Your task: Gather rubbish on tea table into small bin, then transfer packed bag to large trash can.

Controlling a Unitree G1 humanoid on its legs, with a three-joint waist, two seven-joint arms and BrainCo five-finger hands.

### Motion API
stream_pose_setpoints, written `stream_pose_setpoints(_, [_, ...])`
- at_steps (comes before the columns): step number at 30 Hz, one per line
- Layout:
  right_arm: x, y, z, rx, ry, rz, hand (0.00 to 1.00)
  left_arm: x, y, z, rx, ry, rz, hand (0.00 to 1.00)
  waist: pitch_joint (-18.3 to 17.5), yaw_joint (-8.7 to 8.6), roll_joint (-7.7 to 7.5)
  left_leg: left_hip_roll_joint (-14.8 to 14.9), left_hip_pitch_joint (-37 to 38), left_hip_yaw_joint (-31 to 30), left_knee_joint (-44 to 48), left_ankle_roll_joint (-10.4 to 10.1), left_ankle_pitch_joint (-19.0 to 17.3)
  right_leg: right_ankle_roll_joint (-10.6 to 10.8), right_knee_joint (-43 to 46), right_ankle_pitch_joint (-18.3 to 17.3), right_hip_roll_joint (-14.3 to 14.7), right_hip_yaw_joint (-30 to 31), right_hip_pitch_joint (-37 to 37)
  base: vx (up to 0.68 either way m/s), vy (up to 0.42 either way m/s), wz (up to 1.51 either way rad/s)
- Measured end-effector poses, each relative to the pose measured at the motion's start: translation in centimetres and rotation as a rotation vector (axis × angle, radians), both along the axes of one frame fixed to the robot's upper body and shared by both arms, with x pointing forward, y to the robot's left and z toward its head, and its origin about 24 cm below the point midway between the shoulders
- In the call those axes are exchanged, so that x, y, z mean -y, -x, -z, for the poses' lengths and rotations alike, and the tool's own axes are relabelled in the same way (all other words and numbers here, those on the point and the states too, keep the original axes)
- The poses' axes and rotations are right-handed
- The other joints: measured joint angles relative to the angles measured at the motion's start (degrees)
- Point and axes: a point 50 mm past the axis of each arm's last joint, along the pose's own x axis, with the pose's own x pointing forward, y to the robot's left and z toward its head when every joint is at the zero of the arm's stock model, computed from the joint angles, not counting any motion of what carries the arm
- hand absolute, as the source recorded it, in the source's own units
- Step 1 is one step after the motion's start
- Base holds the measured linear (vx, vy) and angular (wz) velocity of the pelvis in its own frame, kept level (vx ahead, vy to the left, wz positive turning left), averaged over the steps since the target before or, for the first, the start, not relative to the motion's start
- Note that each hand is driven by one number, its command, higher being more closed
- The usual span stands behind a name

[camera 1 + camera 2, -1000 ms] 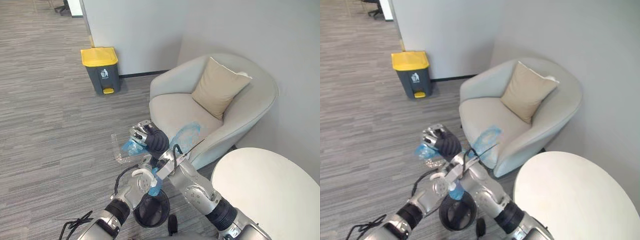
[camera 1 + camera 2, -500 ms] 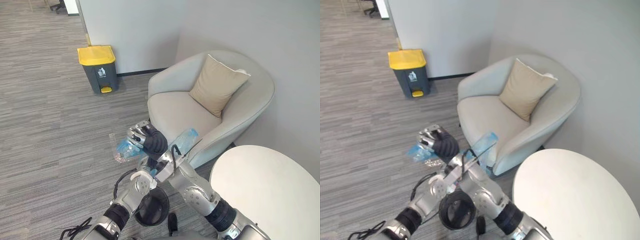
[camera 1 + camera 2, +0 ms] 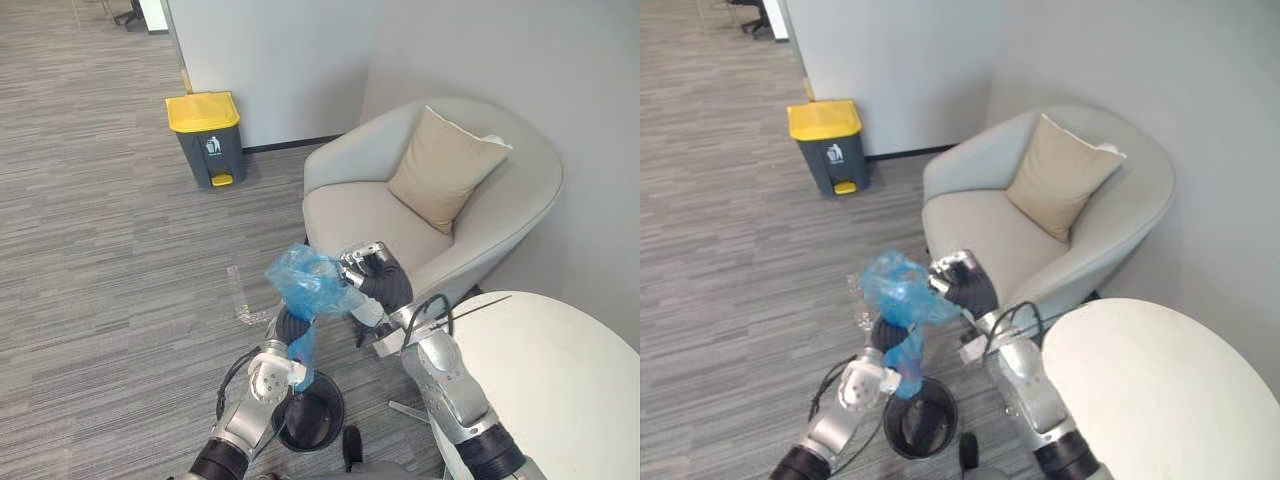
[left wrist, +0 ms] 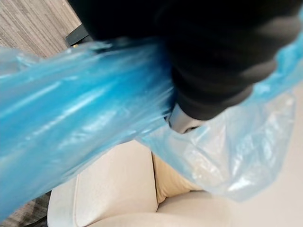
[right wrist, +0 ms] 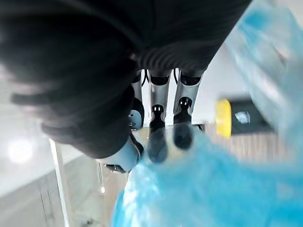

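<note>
A crumpled blue plastic bag [image 3: 303, 279] hangs in the air above the small black bin [image 3: 312, 424] on the floor. My right hand [image 3: 377, 279] is beside the bag's top, fingers curled into the plastic [image 5: 213, 189]. My left hand [image 3: 291, 326] sits just under the bunched bag, where a blue tail [image 3: 303, 356] hangs down past it. In the left wrist view, blue plastic [image 4: 85, 123] drapes across that hand's dark cover. The large grey trash can [image 3: 206, 137] with a yellow lid stands far off by the wall.
A beige armchair [image 3: 350, 215] with a tan cushion [image 3: 445, 168] stands right behind the bag. The round white tea table [image 3: 560, 380] is at the lower right. A clear plastic piece [image 3: 240, 294] lies on the grey floor to the left.
My right hand has swung to the right with the bag, which now bunches up higher above the small bin. My left hand has stayed under the bag.
</note>
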Motion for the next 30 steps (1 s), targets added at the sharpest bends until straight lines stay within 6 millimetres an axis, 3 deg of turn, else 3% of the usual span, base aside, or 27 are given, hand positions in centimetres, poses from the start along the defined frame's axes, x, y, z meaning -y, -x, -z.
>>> stream_pose_setpoints(5, [1.7, 0.2, 0.3, 0.149, 0.318, 0.121, 0.00, -1.0, 0.6, 0.3, -0.001, 0.005, -0.033, 1.00, 0.0, 0.14, 0.46, 0.0, -0.1, -0.5, -0.2, -0.3, -0.2, 0.0, 0.0, 0.0, 0.1, 0.0, 0.0, 0.00, 0.000, 0.01])
stream_pose_setpoints(11, [2.4, 1.0, 2.2, 0.129, 0.421, 0.202, 0.00, -1.7, 1.7, 1.3, -0.053, 0.029, -0.070, 1.00, -0.2, 0.40, 1.38, -0.1, 0.0, -0.9, -0.8, -0.4, 0.0, 0.0, -0.1, 0.0, 0.2, -0.1, 0.0, 0.00, 0.000, 0.00])
stream_pose_setpoints(15, [4.3, 1.1, 6.4, -0.102, 0.376, 0.340, 0.00, -3.3, 2.8, 2.5, -0.119, 0.105, -0.181, 1.00, -0.2, 0.43, 1.79, -0.3, 0.1, -1.0, -0.7, -0.4, 0.5, 0.2, -0.1, -0.3, 0.0, -0.1, 0.1, 0.00, 0.000, 0.00])
stream_pose_setpoints(23, [6.5, 4.2, 15.7, -0.665, 0.181, 0.490, 0.00, -6.9, 7.2, 8.4, -0.442, 0.194, -0.368, 1.00, -0.2, 0.50, 2.34, -1.0, 2.2, -2.1, -2.6, -0.5, 1.7, 0.8, -0.7, -1.5, -0.6, -1.3, 2.4, -0.02, -0.001, 0.08])
stream_pose_setpoints(30, [8.3, 7.1, 20.4, -0.928, 0.187, 0.561, 0.00, -8.6, 11.1, 12.1, -0.671, 0.221, -0.487, 1.00, 0.4, 2.28, 2.06, -1.8, 4.0, -2.0, -4.9, -0.3, 2.9, 1.0, -0.6, -2.1, -1.2, -1.5, 3.0, 0.00, 0.001, 0.02])
